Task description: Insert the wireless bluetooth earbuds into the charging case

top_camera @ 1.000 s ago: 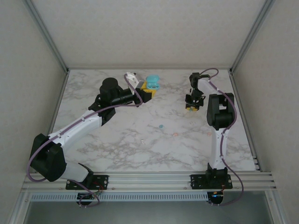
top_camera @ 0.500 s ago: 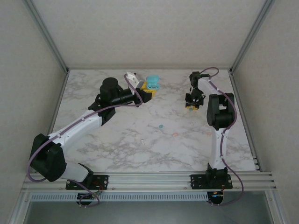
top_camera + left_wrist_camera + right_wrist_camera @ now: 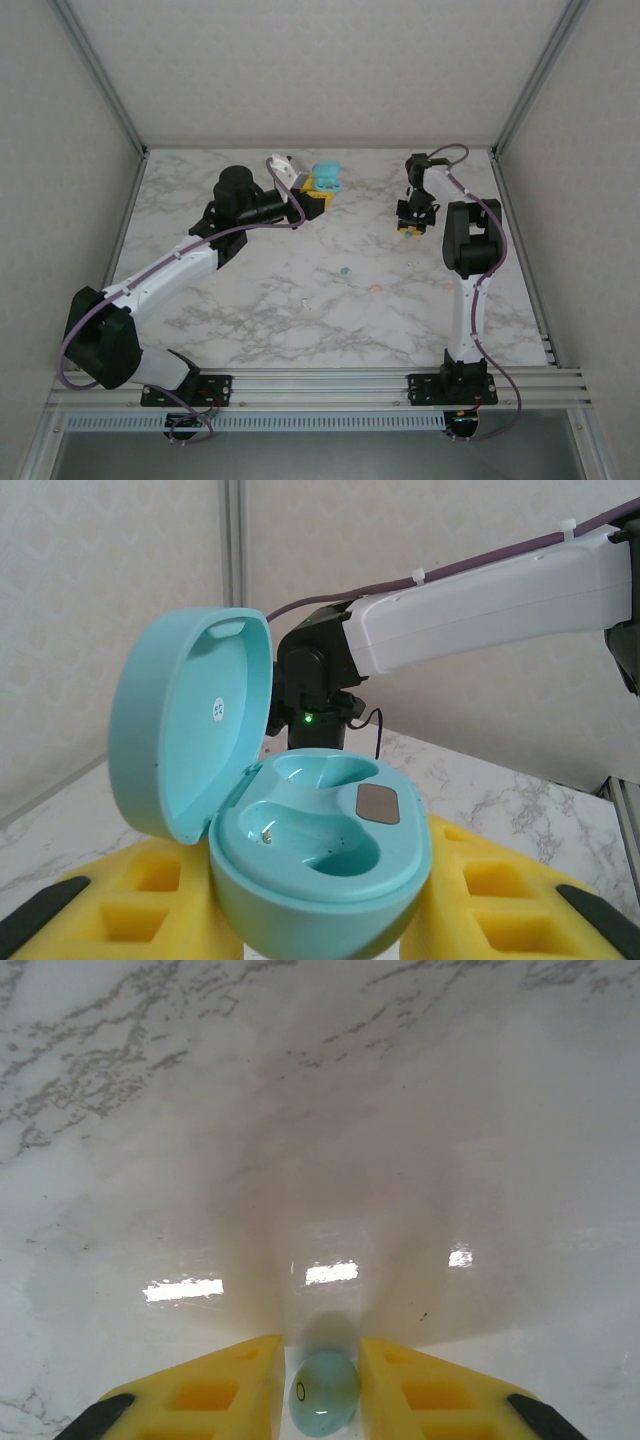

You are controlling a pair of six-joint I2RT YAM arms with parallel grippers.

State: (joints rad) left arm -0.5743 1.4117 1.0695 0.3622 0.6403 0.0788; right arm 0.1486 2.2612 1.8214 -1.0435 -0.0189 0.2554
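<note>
Counter of white and grey marble lies under both arms. Your left pincer is at the far side, a little left of the middle. Its yellow fingers are closed part way on the charging case, one on each side, and they hold it upright. The case is teal and round. Its lid stands open, tipped up and to the left in the left wrist view. You can look down into the two hollow wells, and they look bare. A small dark square sits on the rim beside them. From above, the case is just past the pincer tip, near the back edge.

Your right pincer is far and to the right, pointing down at the counter, well apart from the case. Its yellow fingers are almost shut. They stand around a pale blue-green earbud, not yet closed on it. The shiny counter top is below the earbud; you cannot tell if it touches.

A teal bead lies loose near the middle of the counter. A pink bead lies near it, a bit nearer and to the right. Both are too small to see well.
</note>
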